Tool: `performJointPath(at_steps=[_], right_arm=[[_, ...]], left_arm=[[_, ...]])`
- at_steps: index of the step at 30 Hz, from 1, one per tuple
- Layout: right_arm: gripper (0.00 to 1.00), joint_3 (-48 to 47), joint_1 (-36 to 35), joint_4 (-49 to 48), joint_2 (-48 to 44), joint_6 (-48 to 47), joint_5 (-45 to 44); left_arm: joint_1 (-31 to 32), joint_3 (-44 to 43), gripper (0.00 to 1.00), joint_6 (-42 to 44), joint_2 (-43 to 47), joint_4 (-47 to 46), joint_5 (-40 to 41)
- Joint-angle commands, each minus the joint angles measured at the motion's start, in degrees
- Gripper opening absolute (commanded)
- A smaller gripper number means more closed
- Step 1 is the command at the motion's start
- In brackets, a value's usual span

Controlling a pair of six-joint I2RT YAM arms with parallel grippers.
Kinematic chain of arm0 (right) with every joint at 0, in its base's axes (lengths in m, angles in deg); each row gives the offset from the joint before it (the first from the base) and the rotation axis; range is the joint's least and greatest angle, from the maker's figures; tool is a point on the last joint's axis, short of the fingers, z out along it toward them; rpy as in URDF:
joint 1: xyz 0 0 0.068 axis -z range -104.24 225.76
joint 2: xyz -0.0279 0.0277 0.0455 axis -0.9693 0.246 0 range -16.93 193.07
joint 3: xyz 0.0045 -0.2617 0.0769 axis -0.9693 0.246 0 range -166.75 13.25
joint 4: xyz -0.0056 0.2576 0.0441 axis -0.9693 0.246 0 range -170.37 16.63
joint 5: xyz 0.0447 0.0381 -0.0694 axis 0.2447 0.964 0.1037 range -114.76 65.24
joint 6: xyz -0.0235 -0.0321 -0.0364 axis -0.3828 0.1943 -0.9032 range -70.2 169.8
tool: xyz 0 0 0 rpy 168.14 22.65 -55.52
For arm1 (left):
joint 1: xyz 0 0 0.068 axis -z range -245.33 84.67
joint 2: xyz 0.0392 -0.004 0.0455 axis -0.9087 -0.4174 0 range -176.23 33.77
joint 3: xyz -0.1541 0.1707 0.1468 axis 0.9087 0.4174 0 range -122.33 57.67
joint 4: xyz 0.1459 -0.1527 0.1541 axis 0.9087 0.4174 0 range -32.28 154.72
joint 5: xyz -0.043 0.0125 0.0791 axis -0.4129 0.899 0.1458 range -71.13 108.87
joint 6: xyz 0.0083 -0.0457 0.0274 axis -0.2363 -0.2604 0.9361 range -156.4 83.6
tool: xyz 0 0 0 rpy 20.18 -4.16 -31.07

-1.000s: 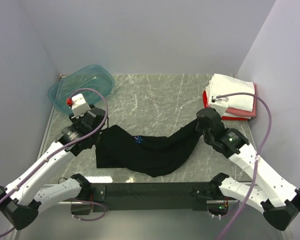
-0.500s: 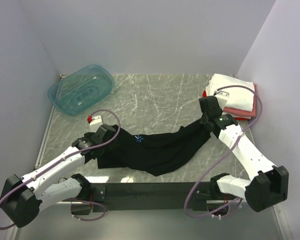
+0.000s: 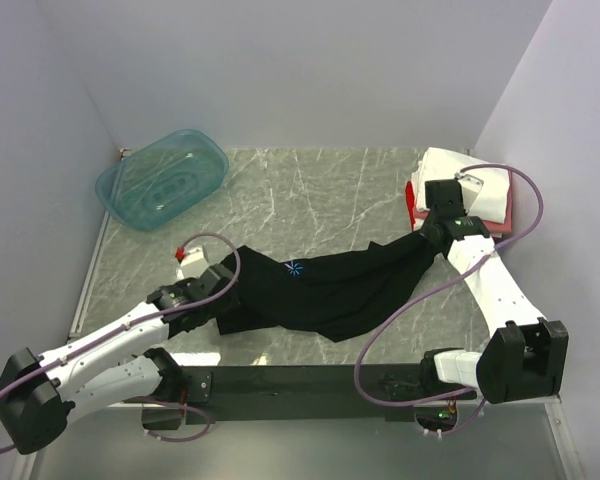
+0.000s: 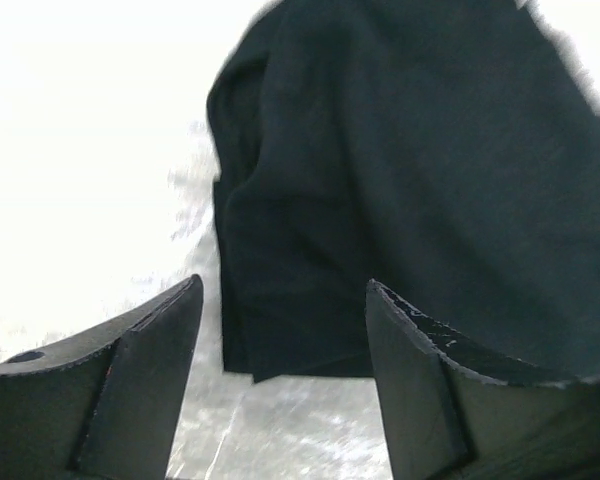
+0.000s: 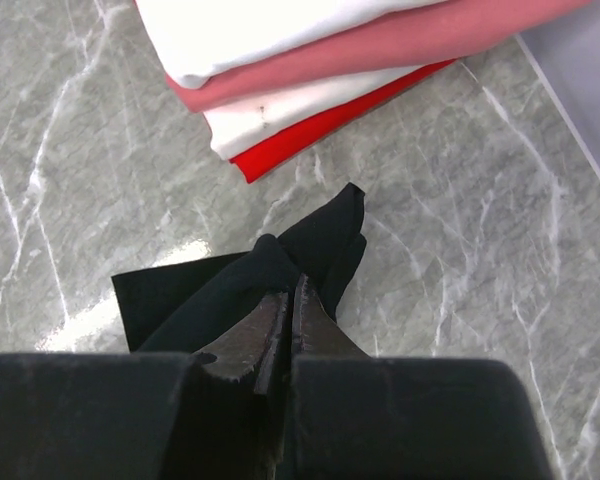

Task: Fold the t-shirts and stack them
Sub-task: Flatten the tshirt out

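As the black cloth t-shirt [image 3: 330, 290] is limp, right fingers [image 5: 248, 345] clamp its corner; pinch hem between your parted left fingers [image 4: 130, 370].

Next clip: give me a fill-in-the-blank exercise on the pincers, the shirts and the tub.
The right pincer is ____ on the black t-shirt.
The left pincer hangs ____ over that shirt's edge.
The bottom shirt of the folded stack is ____.
The teal tub sits at the back ____ corner.
Missing words: shut; open; red; left.
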Motion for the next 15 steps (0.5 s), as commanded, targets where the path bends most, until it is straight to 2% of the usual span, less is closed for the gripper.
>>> performJointPath(at_steps=[1,6,15], right_arm=[[0.0,-2.0,0.8,-3.2,-0.6,-1.4,0.5],[0.0,-1.3,1.3,-3.7,-0.5,-1.7,1.8],[0.0,-0.7,1.6,-4.3,-1.8,-1.9,2.9]], left_arm=[[3.1,1.4,0.71,-5.5,-1.1,2.6,0.6],[4.8,3.4,0.67,-6.5,0.5,-1.2,-3.1],[5.0,6.7,0.64,-6.5,-2.3,-5.0,-6.0]])
